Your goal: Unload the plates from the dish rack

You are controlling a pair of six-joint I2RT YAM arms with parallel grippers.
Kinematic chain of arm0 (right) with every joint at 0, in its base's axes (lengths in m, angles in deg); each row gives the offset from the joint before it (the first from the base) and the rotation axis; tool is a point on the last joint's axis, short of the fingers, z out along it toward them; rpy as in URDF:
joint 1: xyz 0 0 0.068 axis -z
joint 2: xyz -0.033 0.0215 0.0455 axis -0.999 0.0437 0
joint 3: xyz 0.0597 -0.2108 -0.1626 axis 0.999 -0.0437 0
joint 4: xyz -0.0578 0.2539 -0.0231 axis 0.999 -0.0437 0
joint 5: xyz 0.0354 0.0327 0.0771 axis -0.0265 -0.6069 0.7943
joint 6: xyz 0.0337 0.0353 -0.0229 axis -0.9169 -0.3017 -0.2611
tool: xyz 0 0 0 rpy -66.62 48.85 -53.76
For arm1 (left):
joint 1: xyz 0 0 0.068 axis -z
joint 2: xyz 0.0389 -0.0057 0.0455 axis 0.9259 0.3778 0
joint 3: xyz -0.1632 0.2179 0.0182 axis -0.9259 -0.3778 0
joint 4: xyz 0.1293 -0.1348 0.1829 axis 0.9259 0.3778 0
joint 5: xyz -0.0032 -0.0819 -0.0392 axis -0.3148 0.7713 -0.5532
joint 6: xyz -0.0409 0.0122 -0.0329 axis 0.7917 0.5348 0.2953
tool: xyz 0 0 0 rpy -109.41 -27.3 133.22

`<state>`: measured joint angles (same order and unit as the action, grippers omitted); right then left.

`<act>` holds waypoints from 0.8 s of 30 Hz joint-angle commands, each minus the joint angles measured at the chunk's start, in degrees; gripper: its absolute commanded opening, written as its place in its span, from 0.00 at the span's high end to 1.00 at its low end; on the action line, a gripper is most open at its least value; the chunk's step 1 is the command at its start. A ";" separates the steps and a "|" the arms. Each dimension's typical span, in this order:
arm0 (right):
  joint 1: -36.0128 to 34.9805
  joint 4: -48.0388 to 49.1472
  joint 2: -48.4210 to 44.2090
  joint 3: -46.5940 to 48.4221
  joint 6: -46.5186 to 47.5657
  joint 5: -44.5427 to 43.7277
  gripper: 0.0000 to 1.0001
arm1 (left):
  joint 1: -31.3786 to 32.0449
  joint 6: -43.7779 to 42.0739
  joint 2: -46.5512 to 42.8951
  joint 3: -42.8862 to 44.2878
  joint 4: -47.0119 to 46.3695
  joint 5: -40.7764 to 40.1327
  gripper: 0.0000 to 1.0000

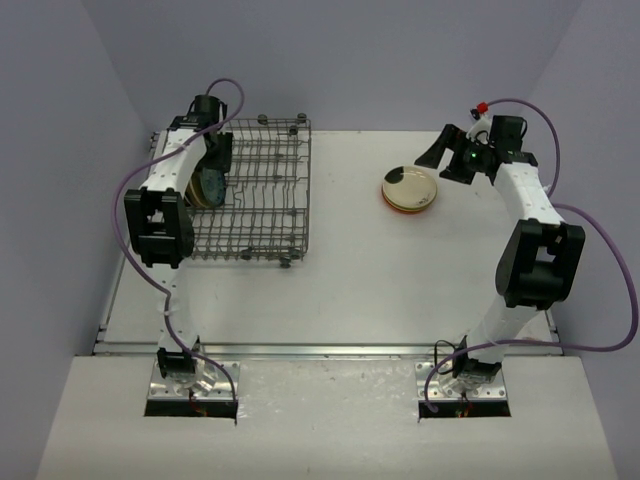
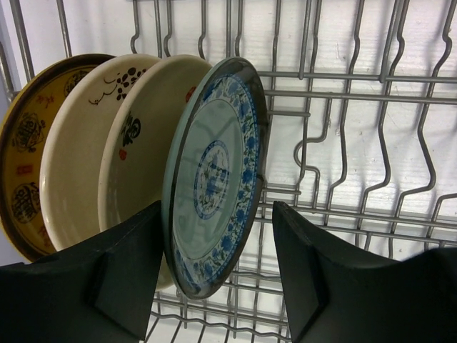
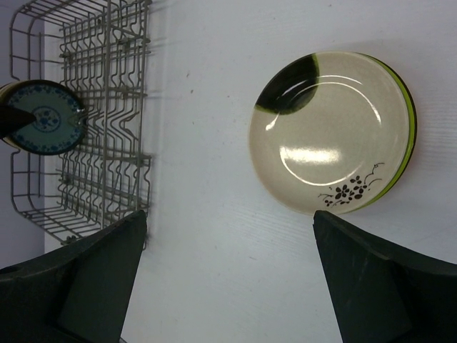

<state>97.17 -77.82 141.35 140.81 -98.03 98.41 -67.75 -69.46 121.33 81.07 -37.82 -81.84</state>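
Plates [image 2: 136,143] stand on edge at the left end of the dish rack [image 1: 262,200], four in a row. There is a yellow-brown patterned plate [image 2: 21,143], then two with pale beige faces, then a teal-patterned plate [image 2: 214,179] nearest the open tines. Your left gripper [image 2: 216,214] has its jaws part open, one finger on each side of the teal-patterned plate's lower rim; you cannot tell whether either finger touches it. On your right, well apart from the rack, a stack [image 3: 332,132] of plates lies flat on the table [image 3: 214,71]. Its top plate is beige with a dark green patch and a black flower sprig, and a lime green rim shows beneath. Your right gripper [image 3: 230,214] hangs above the table near the stack, jaws wide, holding nothing.
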 commanded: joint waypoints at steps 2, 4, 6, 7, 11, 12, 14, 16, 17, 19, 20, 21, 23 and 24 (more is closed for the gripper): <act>0.35 2.49 -1.64 -0.63 -0.22 1.28 0.01 | -0.05 2.60 0.77 1.18 -1.12 1.37 0.43; 0.35 2.51 -1.66 -0.75 -0.30 1.32 0.01 | -0.05 3.32 1.00 0.88 -1.16 2.03 0.43; 0.35 2.58 -1.69 -0.92 -0.26 1.46 0.01 | -0.05 4.05 0.76 0.07 -1.33 2.90 0.46; 0.35 2.60 -1.64 -0.99 -0.24 1.47 0.01 | -0.05 4.48 0.42 -0.49 -1.46 3.51 0.47; 0.35 3.02 -1.64 -1.59 -0.56 1.90 0.01 | -0.05 6.69 -0.21 -1.71 -2.00 4.69 0.51; 0.35 3.19 -1.64 -1.59 -0.82 1.90 0.01 | -0.05 6.96 -0.29 -1.89 -2.00 4.86 0.53; 0.35 3.20 -1.55 -1.74 -0.94 2.10 0.01 | -0.05 7.24 -0.41 -2.22 -2.06 4.28 0.55; 0.35 3.28 -1.46 -1.73 -1.13 2.20 0.01 | -0.05 7.45 -0.64 -2.59 -2.21 3.65 0.56; 0.37 3.31 -1.46 -1.64 -1.20 2.25 0.01 | -0.05 7.52 -0.78 -3.11 -2.49 3.26 0.57; 0.40 3.37 -1.50 -1.54 -1.27 2.32 0.01 | -0.05 7.69 -0.98 -4.03 -2.87 2.77 0.60; 0.36 3.37 -1.54 -1.58 -1.27 2.40 0.01 | -0.05 7.81 -1.06 -4.28 -2.88 2.56 0.61; 0.35 3.37 -1.55 -1.59 -1.27 2.42 0.01 | -0.05 7.91 -1.15 -4.48 -3.00 2.50 0.63; 0.35 3.32 -1.60 -1.54 -1.39 2.51 0.01 | -0.05 7.99 -1.50 -4.74 -3.20 2.75 0.65; 0.35 3.29 -1.64 -1.51 -1.35 2.55 0.01 | -0.05 8.07 -1.65 -4.71 -3.32 2.55 0.66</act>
<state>97.17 -76.85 141.35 138.99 -99.07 99.75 -67.75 -62.74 121.89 76.56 -39.19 -78.90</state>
